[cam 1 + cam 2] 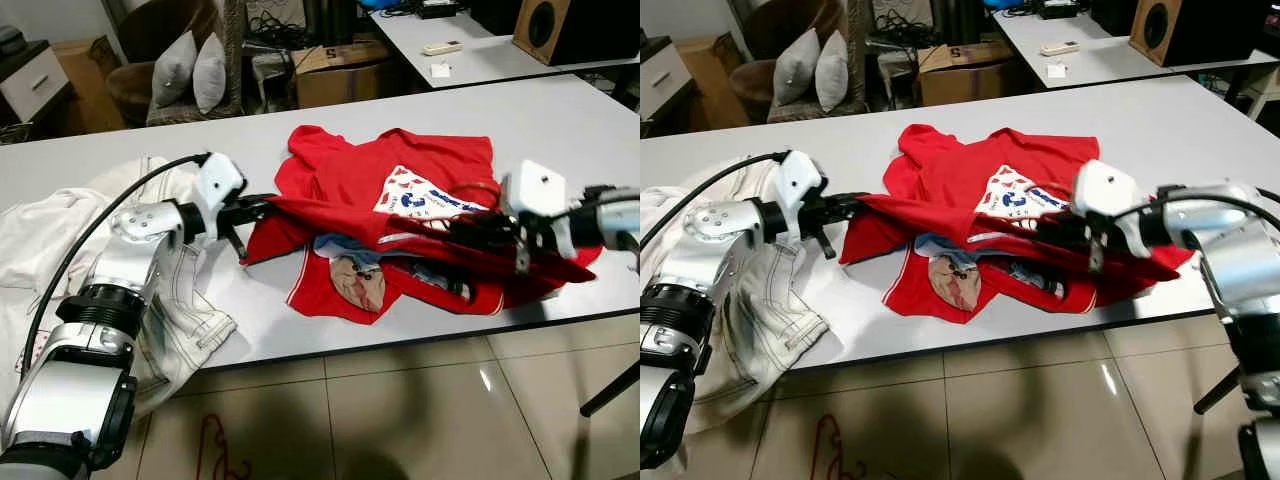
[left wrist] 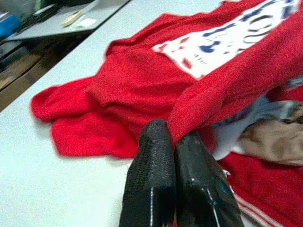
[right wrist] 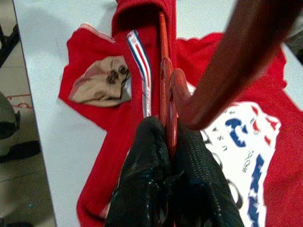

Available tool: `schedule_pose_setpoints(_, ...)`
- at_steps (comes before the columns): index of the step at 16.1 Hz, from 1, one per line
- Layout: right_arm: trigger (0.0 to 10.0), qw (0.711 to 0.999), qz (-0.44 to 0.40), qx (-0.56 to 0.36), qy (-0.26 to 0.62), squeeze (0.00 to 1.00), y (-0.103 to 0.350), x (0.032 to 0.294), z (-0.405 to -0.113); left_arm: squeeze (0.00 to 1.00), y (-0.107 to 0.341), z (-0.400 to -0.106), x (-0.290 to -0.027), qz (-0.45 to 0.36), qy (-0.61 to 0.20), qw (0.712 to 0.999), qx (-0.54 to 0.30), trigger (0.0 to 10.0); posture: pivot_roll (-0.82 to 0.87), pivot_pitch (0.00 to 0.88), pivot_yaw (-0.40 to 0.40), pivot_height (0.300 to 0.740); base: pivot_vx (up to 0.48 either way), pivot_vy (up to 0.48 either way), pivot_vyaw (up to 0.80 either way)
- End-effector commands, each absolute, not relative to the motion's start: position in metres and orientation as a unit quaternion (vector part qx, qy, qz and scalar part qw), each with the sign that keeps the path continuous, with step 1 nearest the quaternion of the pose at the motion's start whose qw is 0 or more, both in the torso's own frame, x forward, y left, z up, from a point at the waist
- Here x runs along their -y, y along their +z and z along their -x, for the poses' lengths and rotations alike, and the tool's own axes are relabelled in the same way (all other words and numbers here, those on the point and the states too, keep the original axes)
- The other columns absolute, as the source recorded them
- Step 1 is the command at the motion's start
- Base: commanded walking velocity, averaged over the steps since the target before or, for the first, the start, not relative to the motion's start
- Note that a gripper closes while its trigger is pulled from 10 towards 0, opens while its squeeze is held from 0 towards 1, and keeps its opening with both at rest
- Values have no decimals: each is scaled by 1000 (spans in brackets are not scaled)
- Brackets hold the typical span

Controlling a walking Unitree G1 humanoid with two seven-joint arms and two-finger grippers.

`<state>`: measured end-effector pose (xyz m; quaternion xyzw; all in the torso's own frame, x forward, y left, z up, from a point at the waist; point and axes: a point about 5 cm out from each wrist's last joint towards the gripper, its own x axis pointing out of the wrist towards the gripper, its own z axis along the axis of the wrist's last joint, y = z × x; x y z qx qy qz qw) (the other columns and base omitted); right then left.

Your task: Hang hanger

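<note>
A red T-shirt (image 1: 400, 170) with a white and blue print lies on the white table (image 1: 560, 120). My left gripper (image 1: 262, 207) is shut on the shirt's left edge and holds that fold up off the table; the pinched cloth (image 2: 199, 104) runs out from between the fingers (image 2: 151, 165). My right gripper (image 1: 470, 232) reaches in from the right, shut on a red hanger (image 3: 166, 90). The hanger's bar lies along the inside of the shirt. Its curved hook (image 3: 222, 80) rises close to the wrist camera.
White garments (image 1: 60, 230) are piled on the table's left end and droop over the front edge (image 1: 400, 343). A beige cloth (image 1: 360, 282) peeks from under the shirt. Another red hanger (image 1: 215, 445) lies on the tiled floor. Behind stand a second table (image 1: 480, 55), a speaker (image 1: 545, 25) and a chair with pillows (image 1: 190, 65).
</note>
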<state>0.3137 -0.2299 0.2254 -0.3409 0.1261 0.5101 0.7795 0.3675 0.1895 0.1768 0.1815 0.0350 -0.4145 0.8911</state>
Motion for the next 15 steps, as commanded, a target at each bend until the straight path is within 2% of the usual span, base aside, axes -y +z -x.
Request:
schedule_pose_setpoints(1,0,773,353,-131,511,0,227,232,-313,0,185,-371,-200,-191,-385,902,-33,0,-83,0,136,740,0,0,0)
schedule_pose_setpoints(3,0,775,349,-125,512,0,228,230,-313,0,183,-374,-203,-202,-362,909,-44,0,-83,0,136,740,0,0,0)
schedule_pose_setpoints(4,0,777,345,-119,514,0,230,229,-313,0,183,-376,-203,-213,-345,913,-47,2314,-83,0,137,740,0,0,0)
schedule_pose_setpoints(5,0,779,336,-112,517,0,232,227,-314,0,183,-375,-200,-202,-359,910,-44,10000,-83,0,136,740,0,0,0)
schedule_pose_setpoints(6,0,780,333,-109,518,0,233,226,-314,0,183,-376,-199,-195,-361,911,-44,10000,-83,0,135,740,0,0,0)
schedule_pose_setpoints(7,0,781,326,-102,522,0,236,225,-314,1000,182,-377,-197,-190,-360,912,-49,10000,-82,0,133,740,0,0,0)
schedule_pose_setpoints(13,0,783,312,-84,532,0,252,226,-315,1000,181,-383,-209,-199,-297,931,-72,10000,-87,0,128,740,0,0,0)
schedule_pose_setpoints(14,0,789,311,-77,525,0,259,228,-318,0,182,-383,-212,-197,-292,933,-69,10000,-87,0,124,740,0,0,0)
schedule_pose_setpoints(15,0,792,312,-72,520,0,264,230,-320,0,182,-382,-214,-196,-290,934,-66,10000,-88,0,121,740,0,0,0)
